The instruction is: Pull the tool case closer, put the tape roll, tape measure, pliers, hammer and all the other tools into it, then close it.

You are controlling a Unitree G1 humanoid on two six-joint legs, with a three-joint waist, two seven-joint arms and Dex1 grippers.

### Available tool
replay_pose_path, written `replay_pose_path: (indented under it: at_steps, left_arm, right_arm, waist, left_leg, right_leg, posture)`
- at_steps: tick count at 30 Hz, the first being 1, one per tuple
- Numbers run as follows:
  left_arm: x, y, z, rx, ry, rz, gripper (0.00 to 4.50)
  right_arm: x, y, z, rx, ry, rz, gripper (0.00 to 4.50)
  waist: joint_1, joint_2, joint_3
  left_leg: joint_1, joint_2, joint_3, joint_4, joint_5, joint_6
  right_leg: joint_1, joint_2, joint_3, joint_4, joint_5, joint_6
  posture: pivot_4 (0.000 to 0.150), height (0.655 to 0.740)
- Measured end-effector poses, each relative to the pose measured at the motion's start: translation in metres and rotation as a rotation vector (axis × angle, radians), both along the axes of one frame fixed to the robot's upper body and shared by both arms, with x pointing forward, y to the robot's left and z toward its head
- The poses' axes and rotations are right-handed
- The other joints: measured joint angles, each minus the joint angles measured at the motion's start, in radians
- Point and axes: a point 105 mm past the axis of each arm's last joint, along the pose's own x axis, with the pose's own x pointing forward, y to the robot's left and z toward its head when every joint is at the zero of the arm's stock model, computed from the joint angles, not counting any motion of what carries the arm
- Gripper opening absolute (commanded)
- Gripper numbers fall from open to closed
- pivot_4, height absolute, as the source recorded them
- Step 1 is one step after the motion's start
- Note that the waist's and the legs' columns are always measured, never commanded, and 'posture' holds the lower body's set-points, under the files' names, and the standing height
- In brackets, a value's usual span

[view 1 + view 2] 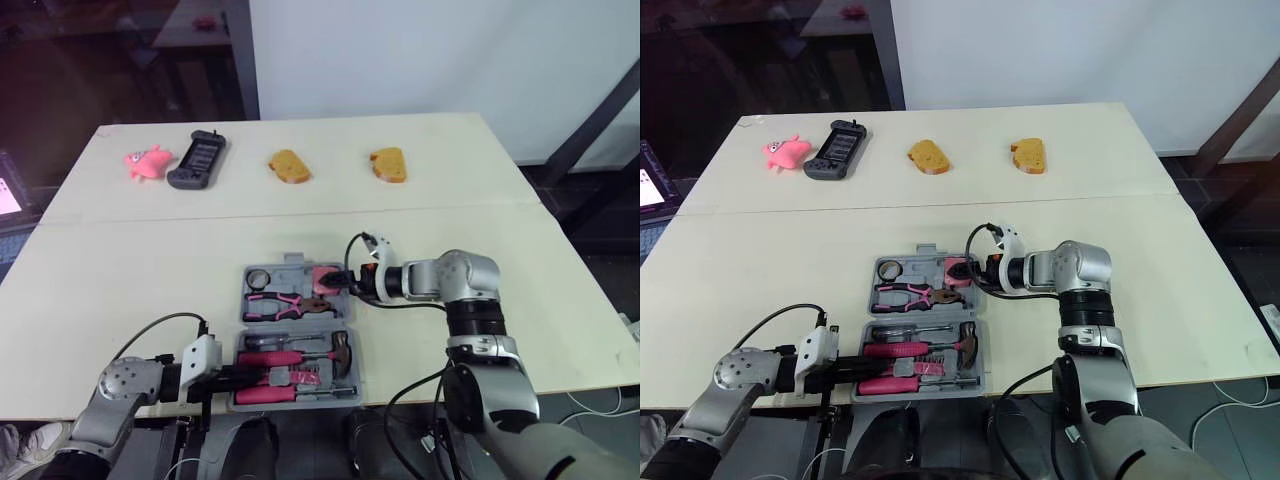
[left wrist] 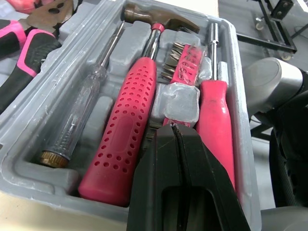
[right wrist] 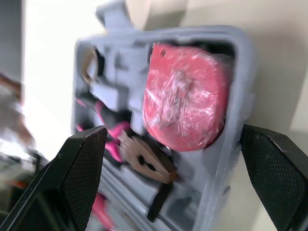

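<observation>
Case (image 1: pixel 296 326) at table (image 1: pixel 120 270) near edge, R gripper (image 1: pixel 345 283) spread at rt rim

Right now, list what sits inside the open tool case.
Far half of the tool case: tape roll, tape measure, pliers. Near half: hammer, screwdrivers, bits. The left gripper covers the bit holder's near end.

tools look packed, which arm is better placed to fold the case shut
Right, probably. The right gripper has its jaws open at the right end of the case, on its far half beside the tape measure, ready to lift that half over. The left gripper is shut, low over the near tools.
</observation>
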Motion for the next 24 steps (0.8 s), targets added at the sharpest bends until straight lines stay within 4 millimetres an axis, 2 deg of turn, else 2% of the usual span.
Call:
replay_pose_path:
  at_steps: [5, 12, 18, 21, 24]
  left_arm:
    - [0.005, 0.002, 0.001, 0.010, -0.006, 0.009, 0.00]
    - [0.004, 0.002, 0.001, 0.010, -0.004, 0.008, 0.00]
    - [0.002, 0.002, 0.008, -0.022, 0.042, 0.052, 0.00]
    - [-0.002, 0.010, 0.021, -0.064, 0.090, 0.099, 0.00]
    - [-0.003, 0.033, 0.042, -0.102, 0.129, 0.186, 0.00]
  right_arm:
    - [0.005, 0.009, 0.012, 0.190, 0.018, -0.038, 4.45]
    - [-0.001, 0.006, 0.015, 0.226, -0.028, -0.013, 4.45]
    - [-0.007, 0.006, 0.029, 0.248, -0.090, 0.050, 4.45]
    - [-0.012, 0.008, 0.035, 0.261, -0.119, 0.083, 4.45]
    - [-0.021, 0.009, 0.044, 0.272, -0.163, 0.137, 4.45]
  waist:
    - [-0.025, 0.001, 0.000]
    - [-0.023, 0.001, 0.001]
    - [-0.027, 0.001, 0.001]
    - [-0.025, 0.000, 0.001]
    - [-0.025, 0.001, 0.002]
  left_leg:
    - [0.000, 0.000, 0.000, -0.003, 0.000, 0.000]
    - [-0.002, 0.000, 0.000, -0.005, 0.000, 0.000]
    - [-0.004, 0.000, 0.000, -0.005, 0.000, 0.000]
    - [-0.006, 0.000, -0.001, -0.005, 0.000, 0.000]
    - [-0.006, 0.000, 0.000, -0.007, 0.000, 0.000]
  right_leg:
    - [-0.001, 0.000, 0.000, 0.001, 0.000, 0.000]
    - [-0.004, 0.000, 0.001, 0.000, 0.000, 0.000]
    - [-0.005, 0.000, 0.001, 0.000, 0.000, 0.000]
    - [-0.008, 0.001, 0.000, 0.001, 0.000, 0.000]
    - [-0.008, 0.001, 0.001, 0.000, -0.001, 0.000]
  posture:
    - [0.150, 0.7400]
    - [0.150, 0.7400]
    - [0.150, 0.7400]
    - [0.150, 0.7400]
    - [0.150, 0.7400]
